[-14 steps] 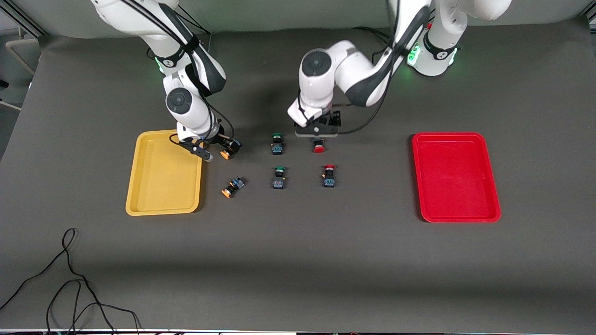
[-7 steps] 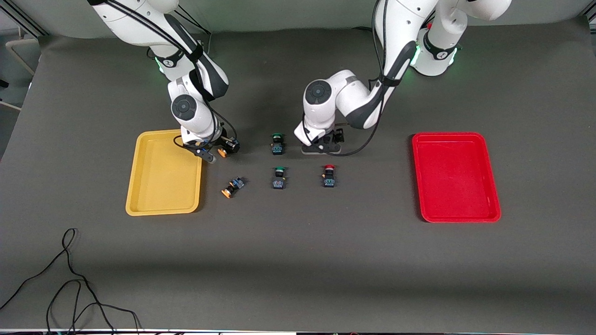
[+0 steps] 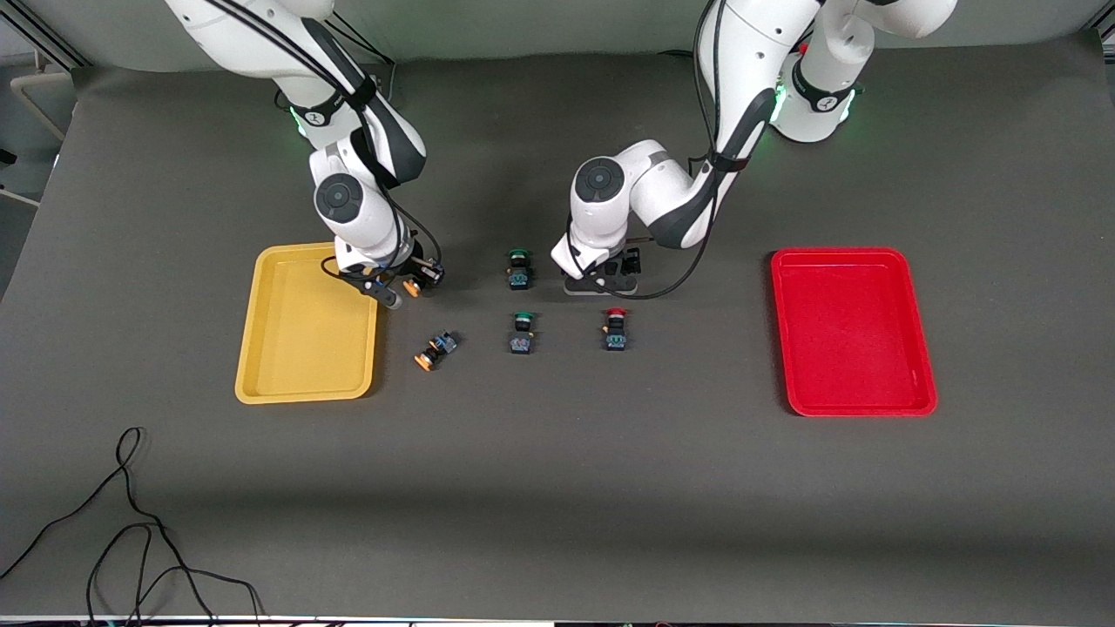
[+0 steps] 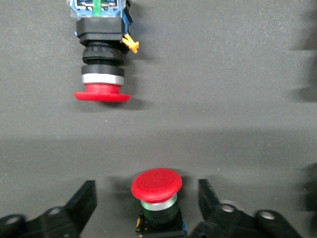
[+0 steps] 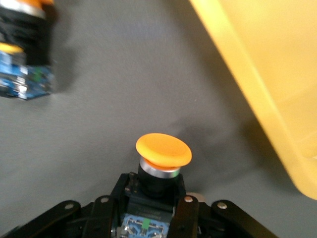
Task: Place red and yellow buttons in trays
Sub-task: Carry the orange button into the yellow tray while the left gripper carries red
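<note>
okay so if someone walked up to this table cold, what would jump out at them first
Probably the two bright trays: the yellow tray at the right arm's end of the table and the red tray at the left arm's end. Between them, the right hand grips an orange-capped button beside the yellow tray, and the left hand stands open around a red-capped button.

front: high, faces robots | wrists: close, looking down at table point(image 3: 557, 488) | shared: button rows

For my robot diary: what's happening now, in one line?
right gripper: shut on yellow button beside yellow tray | left gripper: open around red button
</note>
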Controlling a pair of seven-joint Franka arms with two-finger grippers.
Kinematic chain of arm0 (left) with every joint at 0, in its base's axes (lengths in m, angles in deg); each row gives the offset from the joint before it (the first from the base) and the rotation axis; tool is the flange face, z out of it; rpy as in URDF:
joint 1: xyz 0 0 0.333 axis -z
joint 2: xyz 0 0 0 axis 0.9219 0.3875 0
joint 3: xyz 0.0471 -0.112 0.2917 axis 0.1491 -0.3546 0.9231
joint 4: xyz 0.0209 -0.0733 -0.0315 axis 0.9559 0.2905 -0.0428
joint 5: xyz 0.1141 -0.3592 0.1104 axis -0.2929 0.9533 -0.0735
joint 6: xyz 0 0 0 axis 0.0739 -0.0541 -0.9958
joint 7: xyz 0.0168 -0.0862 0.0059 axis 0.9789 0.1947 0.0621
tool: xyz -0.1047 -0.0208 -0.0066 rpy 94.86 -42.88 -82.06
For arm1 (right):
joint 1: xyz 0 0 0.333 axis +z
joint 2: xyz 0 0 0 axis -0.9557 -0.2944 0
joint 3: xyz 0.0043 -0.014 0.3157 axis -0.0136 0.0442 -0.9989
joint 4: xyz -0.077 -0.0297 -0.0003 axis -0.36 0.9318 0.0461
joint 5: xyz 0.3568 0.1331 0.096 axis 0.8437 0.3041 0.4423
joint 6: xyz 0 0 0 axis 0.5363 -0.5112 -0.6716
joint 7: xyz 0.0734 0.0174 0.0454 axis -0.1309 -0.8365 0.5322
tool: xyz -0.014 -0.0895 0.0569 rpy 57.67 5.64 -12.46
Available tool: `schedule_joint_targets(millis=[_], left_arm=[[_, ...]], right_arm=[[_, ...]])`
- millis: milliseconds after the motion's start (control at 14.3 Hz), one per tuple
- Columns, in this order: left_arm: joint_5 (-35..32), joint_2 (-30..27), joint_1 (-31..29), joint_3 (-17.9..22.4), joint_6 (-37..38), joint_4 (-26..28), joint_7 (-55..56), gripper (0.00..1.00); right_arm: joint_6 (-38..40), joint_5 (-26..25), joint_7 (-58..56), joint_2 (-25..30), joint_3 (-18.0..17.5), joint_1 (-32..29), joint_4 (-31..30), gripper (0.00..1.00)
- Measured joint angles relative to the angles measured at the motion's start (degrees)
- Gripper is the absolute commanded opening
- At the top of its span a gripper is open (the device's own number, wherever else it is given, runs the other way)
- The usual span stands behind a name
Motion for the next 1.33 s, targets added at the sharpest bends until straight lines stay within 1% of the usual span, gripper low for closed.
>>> schedule_joint_targets(millis=[70,140,210,349,489,629,769,909,1118,1188,1258,1328], left_arm=[[0.02,0.0,0.02,-0.1,0.04,0.0,0.16,0.27],[0.04,0.0,0.04,-0.16,0.06,0.0,0.57,0.26],[0.05,0.0,0.05,-0.21,0.06,-0.01,1.32,0.25],[0.04,-0.07,0.07,-0.37,0.06,-0.11,2.86,0.25],[0.54,-0.21,0.06,-0.71,1.62,-0.87,3.45,0.24],[2.84,-1.28,-0.23,-0.73,6.95,-3.58,3.23,0.23],[7.51,-4.39,-2.21,-0.61,14.34,-7.32,-0.23,0.23],[12.23,-9.51,-6.26,-0.42,21.58,-9.59,-6.61,0.23],[14.03,-17.78,-15.42,-0.1,32.19,-9.27,-16.4,0.23],[14.11,-19.65,-18.6,0.08,34.49,-8.28,-20.41,0.23],[14.13,-21.31,-22.15,0.23,36.0,-6.73,-25.07,0.23],[14.05,-22.83,-25.91,0.36,36.57,-4.75,-29.8,0.23]], right_arm=[[4.05,0.0,-0.02,2.35,0.51,-0.4,1.05,0.2],[8.16,0.0,-0.46,5.05,1.4,-0.81,1.99,0.2],[11.62,-0.01,-2.11,7.68,3.16,-0.93,2.55,0.2],[17.09,-0.01,-9.6,12.52,9.55,-1.07,2.83,0.2],[19.85,-0.01,-17.25,15.13,16.21,-1.66,2.5,0.2],[19.94,-0.01,-22.01,14.79,19.79,-2.54,1.38,0.2],[18.09,-0.01,-25.62,12.43,21.64,-3.49,-0.28,0.2],[14.82,-0.01,-27.36,8.72,22.09,-4.57,-1.37,0.2],[9.52,-0.01,-27.71,2.91,22.11,-4.8,-1.95,0.21],[8.81,-0.01,-27.71,1.65,22.11,-4.78,-1.95,0.31],[8.25,-0.01,-27.71,0.78,22.11,-4.79,-1.95,0.58],[8.0,-0.01,-27.71,0.3,22.13,-4.83,-1.94,1.0]])
